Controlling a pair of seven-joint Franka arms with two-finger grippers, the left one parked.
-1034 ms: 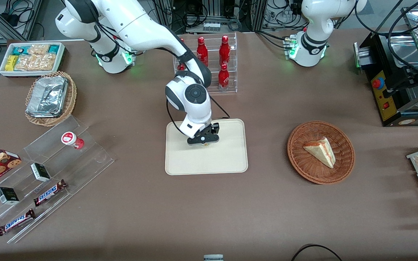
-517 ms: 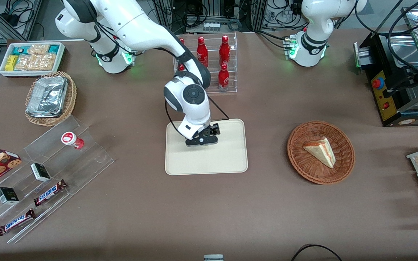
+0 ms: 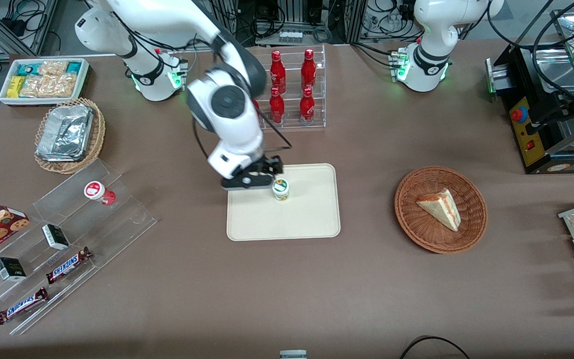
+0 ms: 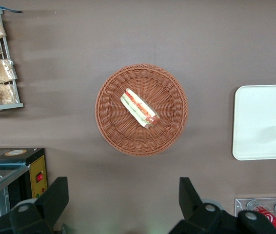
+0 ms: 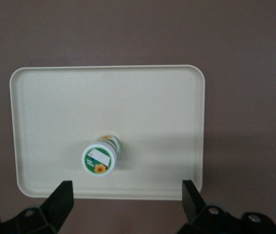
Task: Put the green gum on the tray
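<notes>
Though hunting for a grip, found none: saw the end effector [image 3: 252, 178] raised over the tray [image 3: 287, 222], near its edge toward the working arm's end, fingers [image 5: 60, 200] spread wide and holding nothing. Found the green gum [image 3: 281, 189] standing upright on the tray, below the end effector and a little toward the parked arm's end from it, apart from both fingers and untouched. Read its long axis as vertical, lid facing up at the wrist camera. Judged the placing done as things lay, so needed only a clean lift away by the nearer working arm, with no sideways brush against so narrow and tippable a bottle. Noted a small glossy cylinder, green-yellow body, green round lid rimmed in white with a printed label. Noted a cream tray, smooth, flat, rectangular with rounded corners and a low rim, lying on the matte brown table [image 3: 317, 289].
</notes>
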